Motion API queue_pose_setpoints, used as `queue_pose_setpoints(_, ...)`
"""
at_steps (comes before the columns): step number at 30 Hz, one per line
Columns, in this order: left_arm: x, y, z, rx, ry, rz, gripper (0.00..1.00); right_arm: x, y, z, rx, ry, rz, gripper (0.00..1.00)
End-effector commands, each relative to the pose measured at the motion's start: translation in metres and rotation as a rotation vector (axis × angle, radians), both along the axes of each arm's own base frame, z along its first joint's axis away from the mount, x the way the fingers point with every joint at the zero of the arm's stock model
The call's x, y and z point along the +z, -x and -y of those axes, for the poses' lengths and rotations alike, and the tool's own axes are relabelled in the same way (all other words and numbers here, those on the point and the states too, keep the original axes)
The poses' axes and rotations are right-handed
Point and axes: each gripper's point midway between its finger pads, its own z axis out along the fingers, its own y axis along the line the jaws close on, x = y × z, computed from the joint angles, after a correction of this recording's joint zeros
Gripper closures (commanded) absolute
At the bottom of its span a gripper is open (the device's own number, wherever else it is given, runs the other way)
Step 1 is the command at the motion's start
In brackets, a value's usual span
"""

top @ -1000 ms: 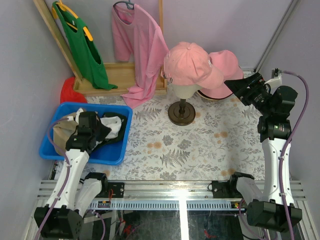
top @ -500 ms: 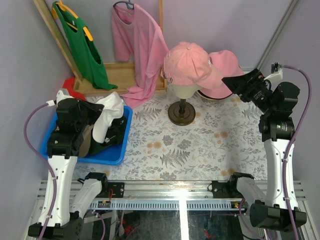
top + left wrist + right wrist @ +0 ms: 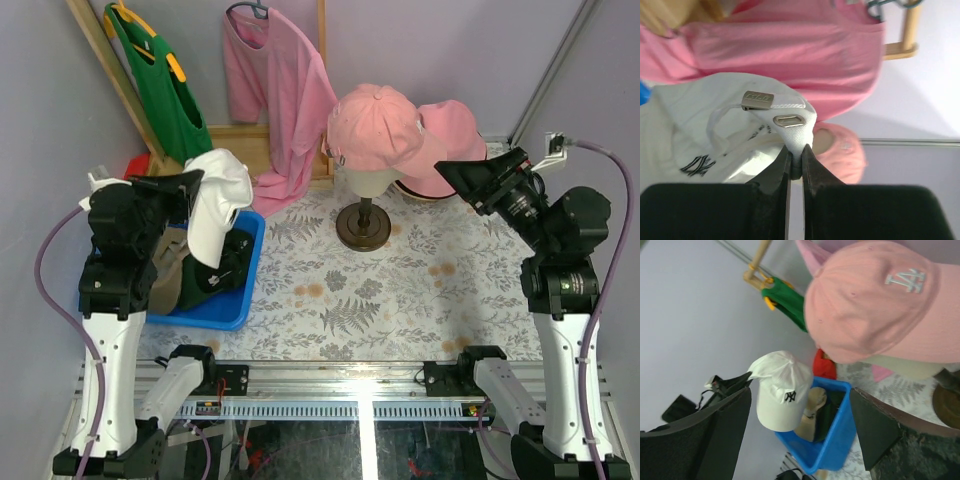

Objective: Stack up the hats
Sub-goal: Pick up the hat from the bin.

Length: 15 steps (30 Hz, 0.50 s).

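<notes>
**Left tool (image 3: pixel 197 178) pinching the pale cap (image 3: pixel 218 200) by its strap; right tool (image 3: pixel 445 168) spread wide**

From above, the floral counter (image 3: pixel 420 290) carries a blue bin (image 3: pixel 225 305) at its left and a mannequin head (image 3: pixel 368 182) on a stand near the middle. A pink shirt (image 3: pixel 285 100) hangs at the back. A pink cap (image 3: pixel 375 125) sits on the head, with a pink bucket hat (image 3: pixel 455 135) touching it on the right. The pale cap hangs in the air over the bin's far edge, just in front of the shirt's hem. A dark fabric piece (image 3: pixel 225 268) and a tan fabric piece (image 3: pixel 165 275) lie in the bin, too bunched to identify.

The right wrist view adds what the overhead one misses: dark lettering on the pale cap's (image 3: pixel 782 390) front and a white logo on the pink cap (image 3: pixel 875 300).

The left wrist view shows the grip. Two dark fingers (image 3: pixel 774 175) are pressed together on a fold of strap at the cap's back, just below a metal loop (image 3: pixel 788 120) and a small metal tag (image 3: pixel 758 100).

The right tool holds nothing between its parted fingers. It is close beside the pink cap's brim, in front of the bucket hat; contact cannot be judged.
</notes>
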Motion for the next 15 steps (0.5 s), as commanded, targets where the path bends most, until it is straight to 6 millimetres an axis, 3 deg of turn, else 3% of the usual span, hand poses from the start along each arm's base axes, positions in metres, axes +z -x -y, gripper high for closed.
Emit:
queue_pose_setpoints(1,0.099,-0.008,0.002,0.016,0.274,0.273,1.0,0.058,0.03,-0.015,0.108,-0.192,0.092,0.13)
queue_pose_setpoints(7,0.151,-0.027,-0.001,0.032,0.459,0.395,1.0,0.091,0.021,-0.026,0.157,-0.255,0.105,0.12)
queue_pose_setpoints(11,0.19,-0.041,0.021,-0.003,0.474,0.454,1.0,0.111,0.001,-0.051,0.193,-0.195,0.11,0.12)
queue_pose_setpoints(12,0.198,-0.046,0.029,-0.012,0.475,0.46,1.0,0.126,0.0,-0.057,0.205,-0.181,0.132,0.12)
queue_pose_setpoints(15,0.213,-0.058,0.044,-0.025,0.492,0.48,1.0,0.146,-0.013,-0.075,0.229,-0.171,0.144,0.12)
